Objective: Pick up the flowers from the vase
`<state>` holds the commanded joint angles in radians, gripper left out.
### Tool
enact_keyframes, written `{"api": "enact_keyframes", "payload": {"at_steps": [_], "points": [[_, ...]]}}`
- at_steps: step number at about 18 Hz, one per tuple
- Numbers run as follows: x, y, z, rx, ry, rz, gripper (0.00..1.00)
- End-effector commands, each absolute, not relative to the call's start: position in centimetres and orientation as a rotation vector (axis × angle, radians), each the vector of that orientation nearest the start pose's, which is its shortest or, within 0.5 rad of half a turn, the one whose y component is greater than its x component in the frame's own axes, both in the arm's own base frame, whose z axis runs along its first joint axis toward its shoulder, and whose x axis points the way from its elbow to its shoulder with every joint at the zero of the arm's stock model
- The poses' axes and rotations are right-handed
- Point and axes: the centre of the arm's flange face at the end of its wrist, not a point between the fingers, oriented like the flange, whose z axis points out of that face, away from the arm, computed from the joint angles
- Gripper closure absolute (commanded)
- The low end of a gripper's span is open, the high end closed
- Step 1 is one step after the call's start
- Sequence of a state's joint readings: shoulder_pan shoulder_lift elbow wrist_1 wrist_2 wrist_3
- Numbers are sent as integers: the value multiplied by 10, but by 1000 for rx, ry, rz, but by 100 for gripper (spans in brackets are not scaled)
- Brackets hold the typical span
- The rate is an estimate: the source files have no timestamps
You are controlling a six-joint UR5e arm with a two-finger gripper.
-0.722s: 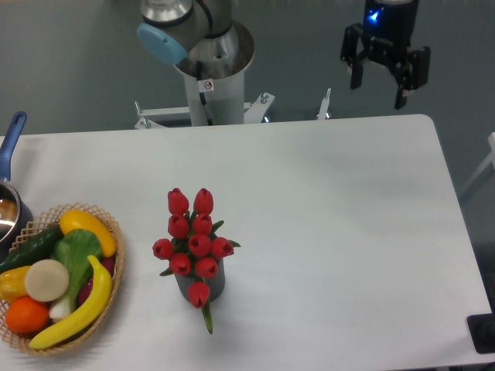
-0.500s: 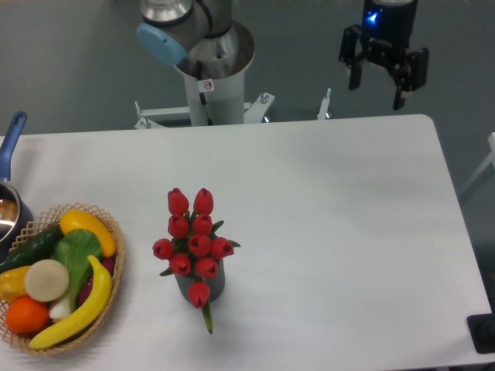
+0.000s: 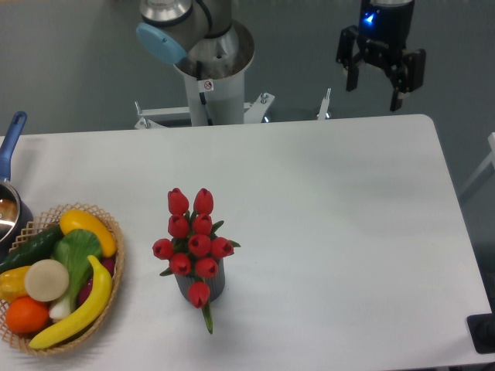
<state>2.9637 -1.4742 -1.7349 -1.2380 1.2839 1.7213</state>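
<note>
Gripper (image 3: pixel 373 82): high beyond the table's far right edge, jaws apart, empty; judged at the start of its approach.
Flowers (image 3: pixel 194 238): red tulip bunch standing upright in the vase (image 3: pixel 203 284), near-left of centre on the table (image 3: pixel 332 224), untouched.
Basket (image 3: pixel 110 232): far left; banana, orange, greens.
Pot (image 3: pixel 11 202): left edge.

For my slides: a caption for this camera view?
Open tool hangs far from the red flowers in their vase.
</note>
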Motion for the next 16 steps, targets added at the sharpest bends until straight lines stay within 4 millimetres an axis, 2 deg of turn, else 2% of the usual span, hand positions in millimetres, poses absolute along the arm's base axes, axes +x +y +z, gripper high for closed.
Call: {"api": "enact_keyframes", "payload": {"at_steps": [10, 16], "points": [[-428, 242, 489, -2782, 484, 356, 0], [-428, 249, 493, -2719, 228, 315, 0]]}}
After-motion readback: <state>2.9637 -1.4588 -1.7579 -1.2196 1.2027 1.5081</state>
